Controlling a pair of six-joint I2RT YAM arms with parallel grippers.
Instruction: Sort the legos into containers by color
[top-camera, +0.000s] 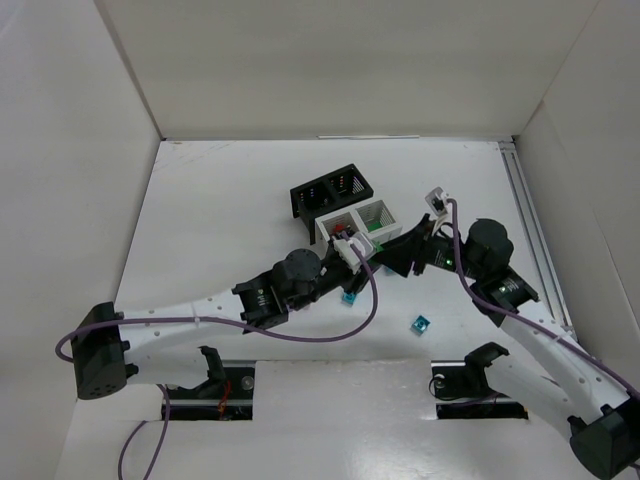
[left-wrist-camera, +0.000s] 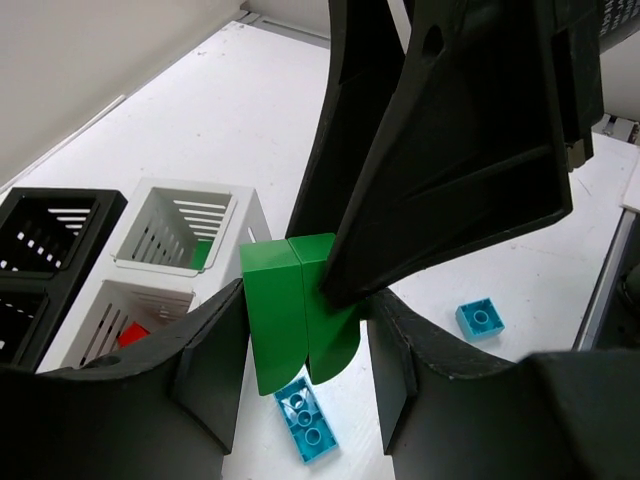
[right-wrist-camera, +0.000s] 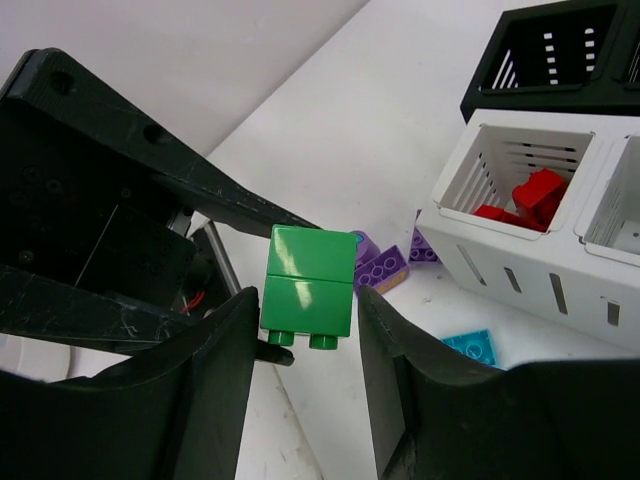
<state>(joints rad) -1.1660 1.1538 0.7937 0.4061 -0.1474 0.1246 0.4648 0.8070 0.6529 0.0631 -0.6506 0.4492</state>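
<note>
A green piece (left-wrist-camera: 290, 310) made of two joined legos hangs above the table between both grippers, just in front of the white container (top-camera: 383, 210). My left gripper (left-wrist-camera: 307, 340) is shut on it across its top and stud sides. My right gripper (right-wrist-camera: 308, 330) is still part open around its other two sides (right-wrist-camera: 308, 285). The white container's one compartment holds red legos (right-wrist-camera: 525, 195), the other a green one (left-wrist-camera: 203, 255). The black container (top-camera: 330, 183) stands behind it. Teal legos (left-wrist-camera: 308, 425) (left-wrist-camera: 480, 318) lie on the table below.
Purple legos (right-wrist-camera: 380, 268) lie beside the white container's near wall. A teal lego (top-camera: 419, 324) lies in front of the right arm. White walls surround the table, with a rail (top-camera: 530, 230) along the right edge.
</note>
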